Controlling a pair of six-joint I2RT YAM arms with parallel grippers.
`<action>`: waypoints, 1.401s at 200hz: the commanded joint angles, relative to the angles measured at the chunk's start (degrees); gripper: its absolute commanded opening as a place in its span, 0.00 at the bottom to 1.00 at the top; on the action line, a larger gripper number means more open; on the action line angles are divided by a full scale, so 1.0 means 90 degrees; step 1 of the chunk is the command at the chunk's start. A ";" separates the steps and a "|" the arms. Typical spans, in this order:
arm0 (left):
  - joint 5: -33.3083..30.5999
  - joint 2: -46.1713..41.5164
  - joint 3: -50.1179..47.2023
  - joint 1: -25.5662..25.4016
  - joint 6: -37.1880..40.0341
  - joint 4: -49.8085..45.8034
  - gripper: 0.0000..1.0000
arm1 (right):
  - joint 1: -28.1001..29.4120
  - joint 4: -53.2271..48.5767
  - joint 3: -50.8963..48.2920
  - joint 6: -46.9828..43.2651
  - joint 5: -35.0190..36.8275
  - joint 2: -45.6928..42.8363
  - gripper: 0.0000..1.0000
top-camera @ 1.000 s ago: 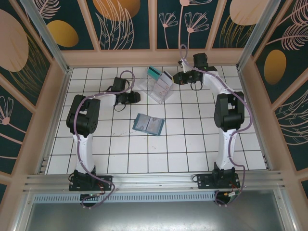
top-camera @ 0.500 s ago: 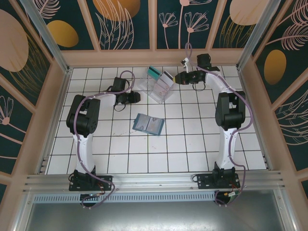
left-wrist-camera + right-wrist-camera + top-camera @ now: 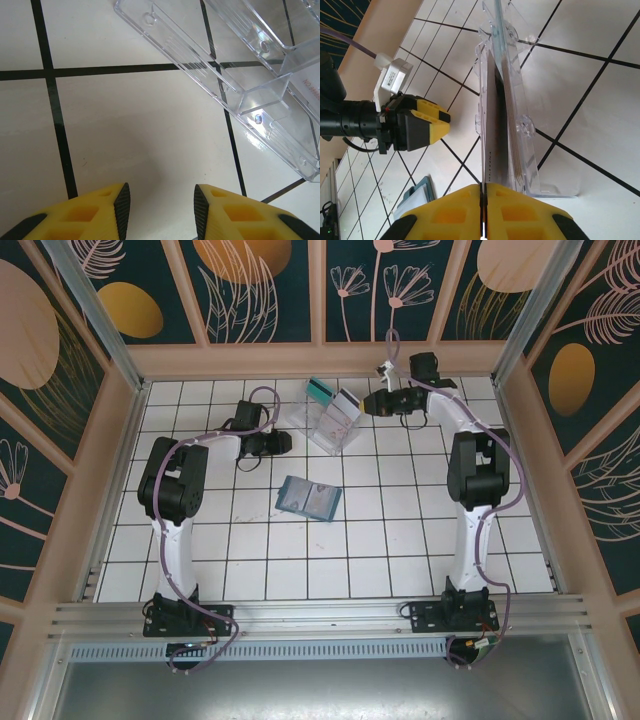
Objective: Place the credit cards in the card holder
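A whitish credit card [image 3: 347, 400] with a dark stripe stands on edge in the clear tray [image 3: 325, 425], and a teal-green card [image 3: 322, 391] stands at the tray's far end. My right gripper [image 3: 368, 403] is at the whitish card. In the right wrist view the right gripper [image 3: 482, 192] is shut on that card's [image 3: 490, 135] thin near edge. The card holder [image 3: 308, 498] lies open and flat on the tiles, nearer than the tray. My left gripper [image 3: 287, 443] rests low, left of the tray. In the left wrist view the left gripper [image 3: 161, 210] stands open over bare tile.
The clear tray [image 3: 522, 125] holds several more thin pale edges beside the gripped card. One tray corner [image 3: 240, 65] lies just ahead of the left fingers. Wooden walls close the table's back and sides. White tiles spread in front of the card holder [image 3: 420, 192].
The right wrist has shifted slightly right and towards the back wall, its gripper staying at the whitish card. The left arm, the tray and the card holder have not moved.
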 commanded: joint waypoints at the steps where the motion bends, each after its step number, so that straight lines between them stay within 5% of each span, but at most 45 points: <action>1: 0.0173 -0.0207 -0.0041 -0.0009 -0.0113 -0.0298 0.41 | 0.0086 -0.0339 0.0090 -0.0137 0.0158 0.0242 0.11; 76: 0.0877 -0.0677 -0.0279 -0.0005 -0.0629 0.0274 0.41 | 0.0139 -0.0517 0.0161 -0.0298 -0.0090 0.0367 0.11; 139: 0.2265 -0.1229 -0.0672 -0.0028 -0.2293 0.2327 0.42 | -0.0073 0.0012 -0.0147 0.0021 -0.1102 0.0112 0.11; 280: 0.2858 0.0290 0.0443 -0.0458 -0.4032 0.4302 0.43 | -0.0195 0.0171 -0.0141 0.0158 -0.1732 0.0494 0.10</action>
